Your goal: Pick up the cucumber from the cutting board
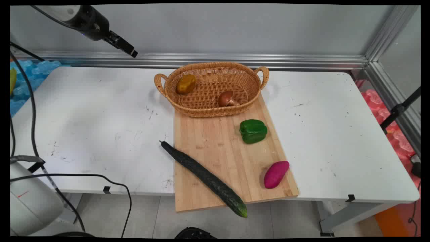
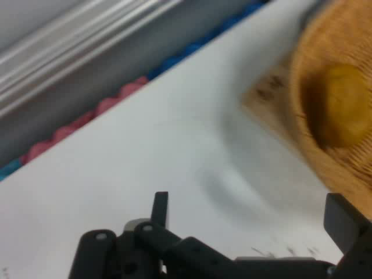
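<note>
A cucumber (image 1: 205, 178) lies slantwise across the front of a wooden cutting board (image 1: 221, 148), its tip overhanging the table (image 1: 100, 117). To the right sit a purple sweet potato (image 1: 276, 174) and, farther back, a green pepper (image 1: 253, 130). Beyond, a wicker basket (image 1: 211, 70) holds a potato (image 1: 186, 84) and mushroom (image 1: 226, 98). The gripper (image 2: 247, 218) hovers high at back left, fingers (image 2: 160, 208) released, holding nothing.

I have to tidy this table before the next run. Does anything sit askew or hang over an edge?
Yes. The cutting board juts past the table's near edge, and the cucumber lies diagonally across the board, its tip hanging off the board's front. The basket rests partly on the board's far end.
</note>
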You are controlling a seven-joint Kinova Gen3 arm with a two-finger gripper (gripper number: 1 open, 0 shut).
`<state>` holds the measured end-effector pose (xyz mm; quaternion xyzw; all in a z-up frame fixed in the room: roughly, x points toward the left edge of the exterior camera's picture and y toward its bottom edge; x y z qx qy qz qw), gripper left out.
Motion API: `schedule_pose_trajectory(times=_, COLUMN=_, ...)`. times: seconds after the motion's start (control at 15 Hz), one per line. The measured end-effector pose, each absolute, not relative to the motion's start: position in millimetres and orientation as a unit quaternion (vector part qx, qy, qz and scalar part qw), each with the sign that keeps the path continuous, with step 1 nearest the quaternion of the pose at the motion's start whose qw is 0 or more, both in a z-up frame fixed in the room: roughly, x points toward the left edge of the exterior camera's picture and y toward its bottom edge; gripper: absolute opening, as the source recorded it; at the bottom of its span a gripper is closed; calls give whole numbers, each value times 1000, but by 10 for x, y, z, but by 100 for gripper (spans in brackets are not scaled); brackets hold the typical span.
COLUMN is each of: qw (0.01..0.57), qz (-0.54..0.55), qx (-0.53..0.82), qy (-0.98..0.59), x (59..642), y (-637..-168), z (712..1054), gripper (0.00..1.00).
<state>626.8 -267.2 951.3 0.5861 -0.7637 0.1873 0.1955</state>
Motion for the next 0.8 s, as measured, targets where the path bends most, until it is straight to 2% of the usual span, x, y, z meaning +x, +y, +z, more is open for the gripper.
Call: schedule_pose_trajectory(times=0.8, qw=208, qz=90, qx=420, qy=-879, x=5697, y=-2324, z=9725, gripper=100)
